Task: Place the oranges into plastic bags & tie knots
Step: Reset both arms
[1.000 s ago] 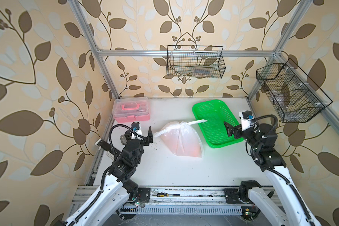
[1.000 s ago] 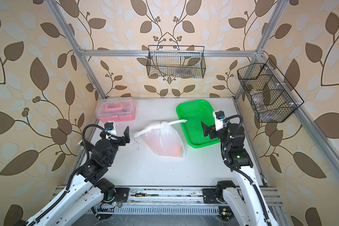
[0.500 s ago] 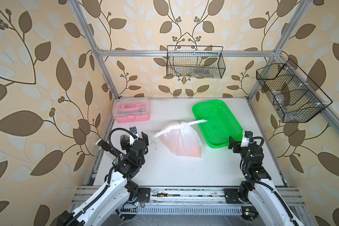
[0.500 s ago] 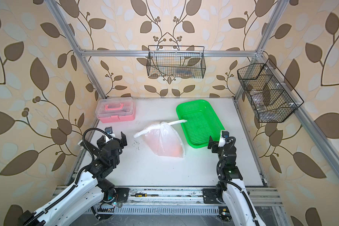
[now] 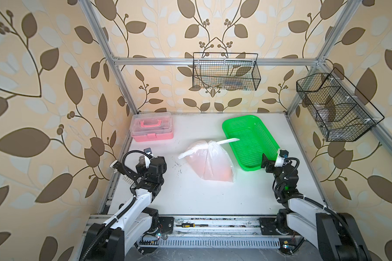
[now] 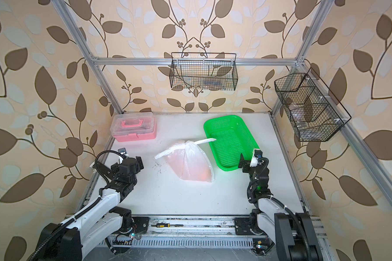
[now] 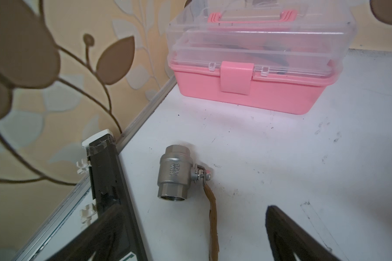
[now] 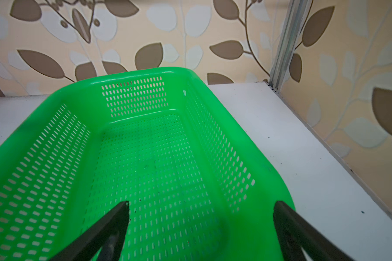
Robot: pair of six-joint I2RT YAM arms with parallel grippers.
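1. The plastic bag (image 5: 209,161) lies knotted in the middle of the desk (image 5: 190,198), between both claws and touching neither.
2. The oranges (image 5: 223,175) show faintly inside it.
3. The left claw (image 7: 191,209) is wide open and holds nothing. It is near a metal valve (image 7: 173,174) and a pink box (image 7: 247,85).
4. The right claw (image 8: 201,203) is wide open over the green basket (image 8: 134,76).

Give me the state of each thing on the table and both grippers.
plastic bag, lying on the table, neck gathered, apparently knotted.
oranges, inside the bag, dimly visible.
green basket, empty.
pink toolbox, closed, latched.
ball valve, lying on its side.
left gripper, open, holding nothing.
right gripper, open, holding nothing.
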